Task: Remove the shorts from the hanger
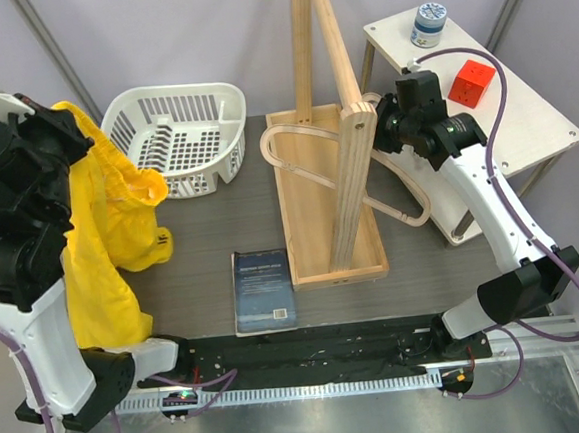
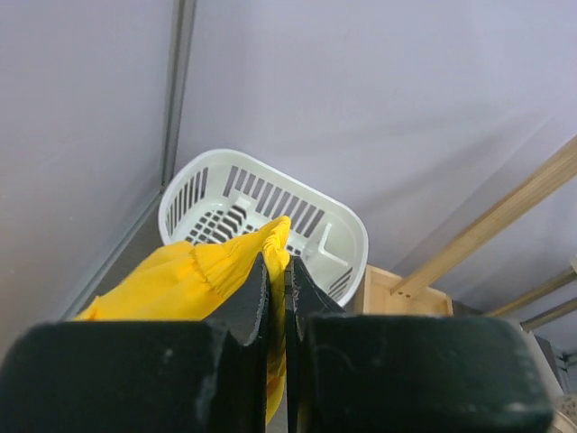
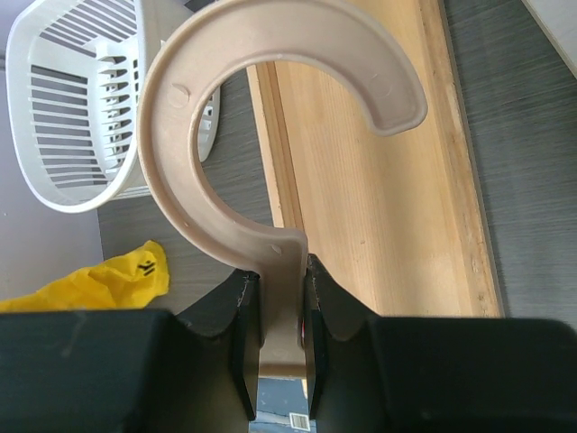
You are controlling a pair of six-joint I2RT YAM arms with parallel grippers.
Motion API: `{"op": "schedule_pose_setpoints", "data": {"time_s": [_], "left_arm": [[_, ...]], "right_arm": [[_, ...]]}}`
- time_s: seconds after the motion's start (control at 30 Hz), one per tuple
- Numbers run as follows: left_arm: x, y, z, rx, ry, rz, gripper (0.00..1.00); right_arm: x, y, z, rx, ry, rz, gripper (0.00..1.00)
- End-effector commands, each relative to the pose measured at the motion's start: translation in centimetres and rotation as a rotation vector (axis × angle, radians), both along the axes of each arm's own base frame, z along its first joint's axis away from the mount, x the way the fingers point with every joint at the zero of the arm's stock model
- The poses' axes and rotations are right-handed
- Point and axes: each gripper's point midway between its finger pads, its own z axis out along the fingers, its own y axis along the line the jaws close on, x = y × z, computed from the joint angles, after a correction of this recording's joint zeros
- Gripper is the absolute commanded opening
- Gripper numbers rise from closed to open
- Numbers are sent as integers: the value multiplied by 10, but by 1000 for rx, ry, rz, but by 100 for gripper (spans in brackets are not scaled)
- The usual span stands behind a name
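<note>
Left gripper (image 2: 275, 263) is clamping fully shut on a fold of the bright yellow wrinkled fabric shorts (image 2: 194, 280), holding them up left of the white slatted plastic basket (image 1: 175, 135). Right gripper (image 3: 282, 271) is pinching the neck of the thin light-wood hanger (image 3: 167, 135) beside the upright wooden rack (image 1: 350, 162). The shorts are hanging well apart from the hanger.

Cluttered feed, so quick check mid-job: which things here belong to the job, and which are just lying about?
Job: shorts, clamped in the left gripper; hanger, hook clamped in the right gripper.
Lying about: white basket, wooden rack, book, red block, jar.
</note>
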Motion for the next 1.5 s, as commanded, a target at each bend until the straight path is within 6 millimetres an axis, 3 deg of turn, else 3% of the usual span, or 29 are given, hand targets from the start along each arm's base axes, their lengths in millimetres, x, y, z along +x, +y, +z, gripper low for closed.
{"op": "schedule_pose_setpoints", "data": {"time_s": [0.0, 0.03, 0.17, 0.3, 0.4, 0.47, 0.5, 0.53, 0.6, 0.63, 0.7, 0.8, 0.83, 0.87, 0.9, 0.93, 1.0, 1.03, 1.17, 1.23, 1.27, 1.3, 1.33, 1.37, 1.47], "left_arm": [[40, -37, -7, -71, -4, -154, 0], [57, -49, -20, -82, 41, -198, 0], [83, -97, -31, -171, 93, -415, 0], [91, -111, -26, -235, 70, -471, 0], [93, -97, -36, -256, 92, -407, 0], [96, -83, -56, -271, 135, -336, 0], [88, -74, -61, -283, 145, -296, 0], [92, -55, -81, -295, 184, -203, 0], [78, -32, -93, -350, 198, -94, 0], [72, -14, -116, -359, 249, -4, 0], [62, 1, -133, -394, 275, 76, 0], [36, 23, -175, -387, 360, 216, 0], [27, 30, -206, -410, 426, 276, 0], [21, 37, -222, -431, 458, 319, 0], [18, 39, -238, -458, 490, 343, 0], [13, 42, -270, -493, 558, 388, 0], [7, 40, -297, -556, 606, 420, 0], [4, 41, -319, -606, 641, 457, 0], [14, 37, -337, -659, 660, 442, 4], [22, 41, -336, -636, 662, 443, 13], [25, 44, -336, -622, 665, 449, 24], [29, 44, -337, -621, 670, 447, 59], [33, 43, -333, -620, 667, 433, 76], [35, 41, -334, -624, 675, 422, 100], [35, 23, -350, -702, 767, 379, 100]], "right_arm": [[1, 4, 27, 14, -73, 32, 1], [0, 4, 27, 13, -73, 33, 1], [-6, 0, 22, -6, -67, 32, 1], [-9, -4, 18, -20, -65, 28, 1], [-9, -3, 18, -19, -63, 33, 1], [-8, -1, 19, -13, -63, 42, 1], [-8, -1, 19, -13, -63, 43, 1], [-8, 0, 20, -9, -65, 45, 1], [-8, 3, 18, -4, -57, 57, 1], [-9, 3, 17, -2, -55, 59, 1], [-10, 3, 15, -2, -49, 62, 1], [-12, 4, 10, -1, -37, 68, 1], [-13, 5, 10, 0, -35, 70, 1], [-14, 5, 7, 0, -29, 73, 1], [-14, 6, 7, 6, -27, 78, 1], [-15, 6, 6, 7, -25, 79, 1], [-16, 8, 5, 13, -19, 87, 1], [-17, 8, 5, 15, -18, 93, 1], [-20, 9, 7, 15, -22, 103, 1], [-21, 10, 6, 17, -19, 114, 1], [-22, 10, 2, 16, -10, 117, 1], [-23, 10, 2, 18, -7, 119, 1], [-23, 11, 0, 21, -2, 122, 1], [-24, 13, -3, 24, 4, 129, 1], [-23, 12, -3, 19, -3, 132, 1]]}}
